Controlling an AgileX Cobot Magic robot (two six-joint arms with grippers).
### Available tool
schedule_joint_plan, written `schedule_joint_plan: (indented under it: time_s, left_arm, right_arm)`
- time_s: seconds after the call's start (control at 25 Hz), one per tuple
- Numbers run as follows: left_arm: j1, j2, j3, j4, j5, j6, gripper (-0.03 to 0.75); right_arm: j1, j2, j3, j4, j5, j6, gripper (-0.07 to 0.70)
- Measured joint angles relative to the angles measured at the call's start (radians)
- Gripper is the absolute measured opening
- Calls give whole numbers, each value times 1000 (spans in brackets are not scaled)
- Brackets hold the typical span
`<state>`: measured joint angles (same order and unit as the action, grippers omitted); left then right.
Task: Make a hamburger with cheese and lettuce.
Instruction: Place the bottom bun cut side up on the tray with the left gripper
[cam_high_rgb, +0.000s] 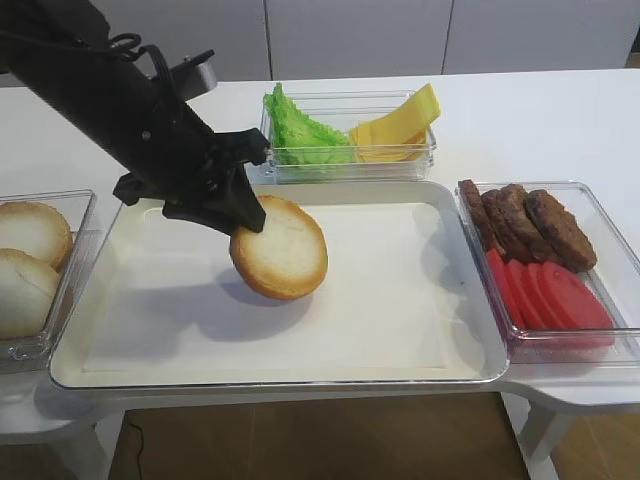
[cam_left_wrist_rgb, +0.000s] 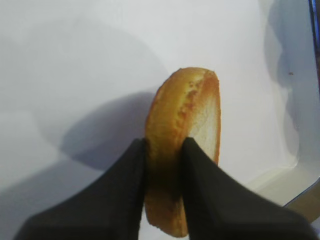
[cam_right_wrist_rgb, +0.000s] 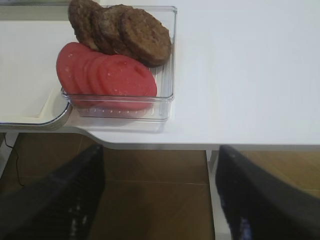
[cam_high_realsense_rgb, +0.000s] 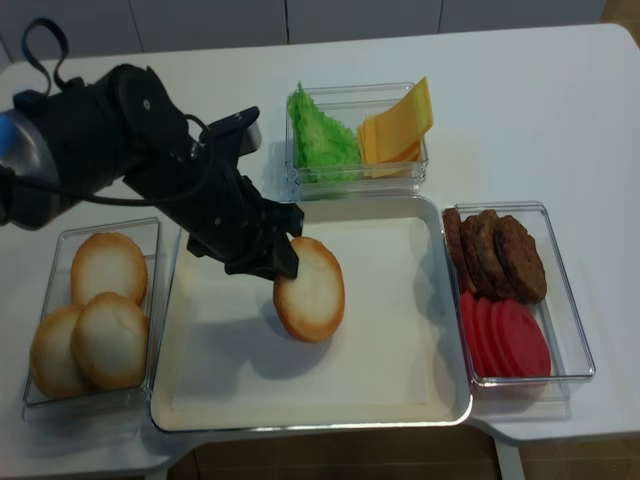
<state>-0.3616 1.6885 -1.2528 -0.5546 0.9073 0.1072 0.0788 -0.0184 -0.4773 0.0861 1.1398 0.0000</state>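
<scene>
White table (cam_high_rgb: 520, 120), white tray (cam_high_rgb: 400, 320), brown floor (cam_right_wrist_rgb: 160, 175).

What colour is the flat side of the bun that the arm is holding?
Pale creamy white with a golden-brown rim; the bun shows best in the exterior high view.

**Desk, tray and side bins**

A white tray (cam_high_rgb: 400, 340) fills the frame's centre on the white desk (cam_high_rgb: 520, 110). At right, a clear bin (cam_high_rgb: 608, 225) holds brown patties (cam_high_rgb: 525, 225) above red tomato slices (cam_high_rgb: 545, 295). At far left, another bin (cam_high_rgb: 75, 215) holds buns (cam_high_rgb: 25, 260).
</scene>
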Motion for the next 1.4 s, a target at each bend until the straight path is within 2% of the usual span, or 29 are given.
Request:
schedule_joint_plan:
  time_s: [0.72,0.8,0.96,1.08,1.2,1.4]
  left_arm:
    - [2,86,0,-61,14,72,155]
    - [2,88,0,-63,14,73,197]
    - [2,90,0,-65,14,74,369]
    - [2,90,0,-72,11,78,455]
    - [2,90,-11,-72,11,78,483]
    - [2,53,-41,-45,11,74,488]
  right_arm:
    - [0,0,0,0,0,0,540]
    - [0,0,0,0,0,0,540]
    - [0,0,0,0,0,0,540]
    - [0,0,0,0,0,0,540]
    - [0,0,0,0,0,0,540]
    - [0,0,0,0,0,0,540]
